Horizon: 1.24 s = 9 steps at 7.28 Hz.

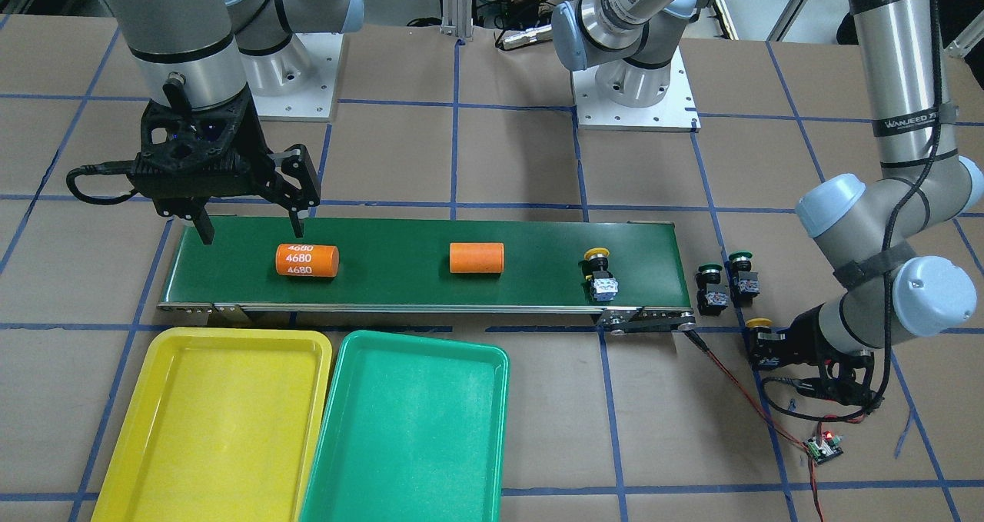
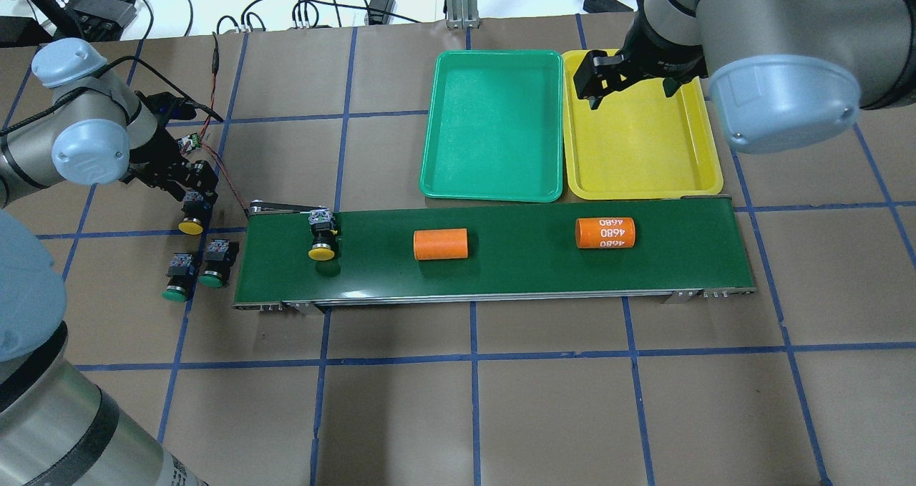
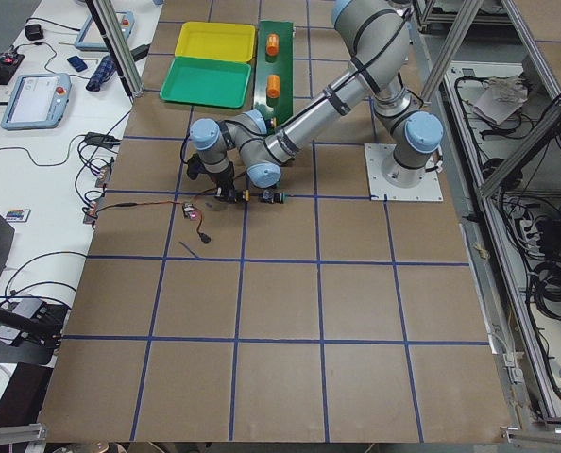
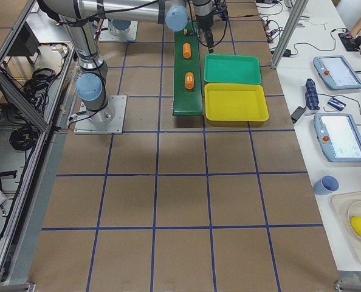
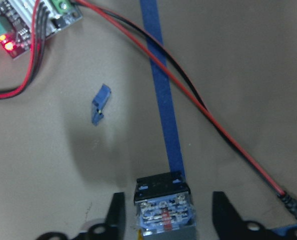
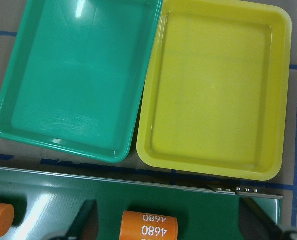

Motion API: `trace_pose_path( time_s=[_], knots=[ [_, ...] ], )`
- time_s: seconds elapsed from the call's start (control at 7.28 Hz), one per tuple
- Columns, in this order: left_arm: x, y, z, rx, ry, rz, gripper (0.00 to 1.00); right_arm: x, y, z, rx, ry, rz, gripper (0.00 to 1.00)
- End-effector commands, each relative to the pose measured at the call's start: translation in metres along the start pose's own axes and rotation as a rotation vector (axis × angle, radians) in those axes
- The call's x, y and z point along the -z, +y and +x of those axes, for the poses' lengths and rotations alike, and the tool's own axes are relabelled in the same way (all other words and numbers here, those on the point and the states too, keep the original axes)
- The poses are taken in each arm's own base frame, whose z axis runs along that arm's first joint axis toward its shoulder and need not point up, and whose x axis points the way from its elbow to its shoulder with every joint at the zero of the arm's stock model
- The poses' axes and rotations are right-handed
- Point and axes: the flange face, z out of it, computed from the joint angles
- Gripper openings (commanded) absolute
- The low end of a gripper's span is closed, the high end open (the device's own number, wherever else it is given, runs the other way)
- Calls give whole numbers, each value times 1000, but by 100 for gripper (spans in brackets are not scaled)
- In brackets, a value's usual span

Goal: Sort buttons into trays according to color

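Currently my left gripper (image 2: pixel 192 185) is down at table level, off the left end of the conveyor belt (image 2: pixel 515 275). Its jaws are released and straddle a yellow-cap button (image 2: pixel 192 221). The wrist view shows a gap on each side of the contact block, so nothing is gripped. That button lies on its side, cap toward my near side. A small driver board (image 5: pixel 18 25) with a red LED lit sits just beyond it, with red and black wires running past.

Just nearer to me, the left green-cap button (image 2: pixel 176 278) and the right green-cap button (image 2: pixel 213 263) lie side by side on the table. They are close to the belt's left end, caps pointing near.

On the belt, near its left end, is the second yellow-cap button (image 2: pixel 322 237), on its side with its cap near. Then comes a plain orange cylinder (image 2: pixel 440 244) around mid-belt, and the 4680 cylinder (image 2: pixel 605 232) toward the right end.

On the far side of the belt the green tray (image 2: pixel 494 114) sits left of the yellow tray (image 2: pixel 644 157), long rims just beside each other. All four buttons are outside them.

My right gripper (image 1: pixel 250 228) hangs high above the yellow tray, near the belt, with its fingers spread wide and nothing in them. In its wrist view the 4680 cylinder sits between the two fingers
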Motion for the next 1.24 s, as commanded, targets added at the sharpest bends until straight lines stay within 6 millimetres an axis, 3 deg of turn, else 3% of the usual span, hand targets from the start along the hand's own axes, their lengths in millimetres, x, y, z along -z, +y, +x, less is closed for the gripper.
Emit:
trace_pose_path(
  time_s=[0.0, 0.14, 0.41, 0.55, 0.69, 0.82, 0.96, 1.1],
  knots=[
    [20, 0, 4, -11, -9, 15, 0, 1, 0, -1, 1, -2, 1, 100],
    [45, 4, 8, -13, 8, 3, 0, 1, 0, -2, 1, -1, 1, 100],
    [120, 10, 29, -5, 18, -6, 0, -1, 3, -4, 7, -5, -8, 100],
    [136, 15, 49, 22, 23, -19, 0, -3, 4, -12, 10, -61, -11, 100],
    [151, 17, 87, 37, 8, -6, 0, -2, 4, -13, 11, -69, -9, 100],
    [155, 18, 127, 45, 2, -10, 0, 2, 7, -11, 13, -57, -13, 100],
    [144, 21, 148, 29, 9, -31, 0, 2, 10, -6, 9, -1, -17, 100],
    [130, 27, 157, 39, 13, -52, 0, 2, 11, -1, 12, 43, -21, 100]
  ],
)
